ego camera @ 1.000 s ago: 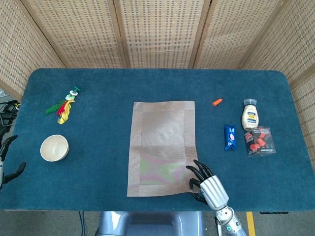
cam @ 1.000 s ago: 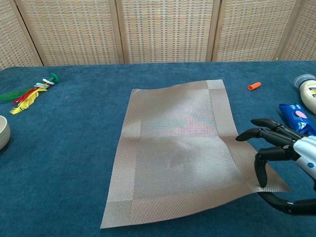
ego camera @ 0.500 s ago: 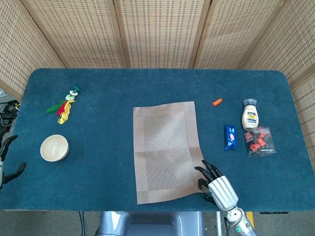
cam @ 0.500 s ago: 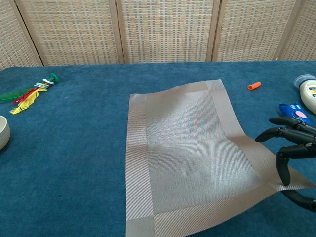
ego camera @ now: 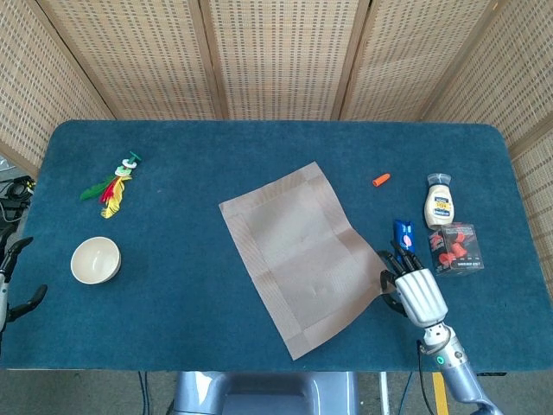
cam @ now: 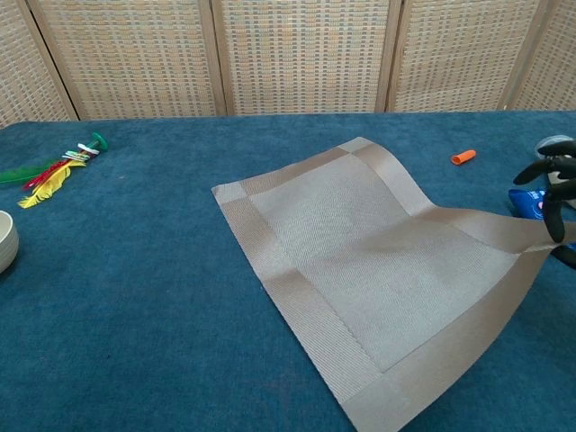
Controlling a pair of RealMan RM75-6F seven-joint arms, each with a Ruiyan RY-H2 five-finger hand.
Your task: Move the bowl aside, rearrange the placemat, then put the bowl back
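The right hand [ego camera: 412,290] pinches the near-right corner of the woven placemat [ego camera: 298,252] and has swung it out to the right: 1 second ago the mat lay square to the tabletop [ego camera: 199,173] edges in the middle, and now it sits rotated, with 1 corner pointing toward the near edge and the gripped corner lifted off the blue cloth, as the chest view shows by the raised, curving right border. The hand has moved with it from the near middle to just beside the blue snack packet [ego camera: 403,235], so the drag is carrying the mat toward the clutter on the right. The white bowl [ego camera: 95,259] stands well apart at the near left, unmoved across the 3 moments, so the first step looks done and the rearranging is in hand; the mat will need squaring before the bowl can go back. The left hand [ego camera: 10,285] shows only at the left edge, fingers apart and holding nothing. The feather toy [ego camera: 111,186], orange cap [ego camera: 381,180] and mayonnaise bottle [ego camera: 439,201] lie untouched.
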